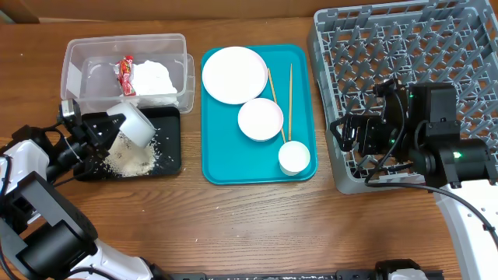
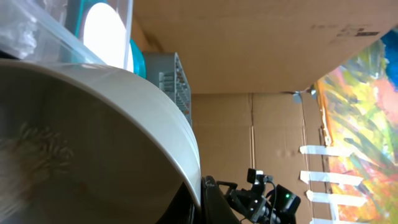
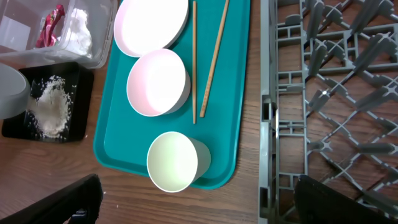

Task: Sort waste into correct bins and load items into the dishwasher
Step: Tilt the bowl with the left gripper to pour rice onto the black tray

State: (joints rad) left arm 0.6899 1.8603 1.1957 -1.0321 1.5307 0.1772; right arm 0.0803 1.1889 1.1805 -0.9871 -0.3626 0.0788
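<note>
Left gripper (image 1: 99,129) clamped on tilted grey-green bowl (image 1: 134,123), rice (image 1: 128,159) heaped in black tray (image 1: 173,140) just below, wrapper (image 1: 126,75) and napkin (image 1: 153,78) in tub (image 1: 78,54) beyond, right gripper (image 1: 344,137) spread wide, holding nothing, above rack (image 1: 334,47) edge, teal tray (image 1: 218,167) beside it holding cup (image 1: 294,157), white bowl (image 1: 260,119), chopsticks (image 1: 290,89), plate (image 1: 234,74)

The grey-green bowl (image 2: 106,124) fills the frame, rice grains (image 2: 38,146) inside.

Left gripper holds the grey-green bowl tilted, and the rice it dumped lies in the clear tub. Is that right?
Not quite. The left gripper does hold the grey-green bowl tilted, but the rice lies in the black tray, not the clear tub. The overhead view shows it.
</note>
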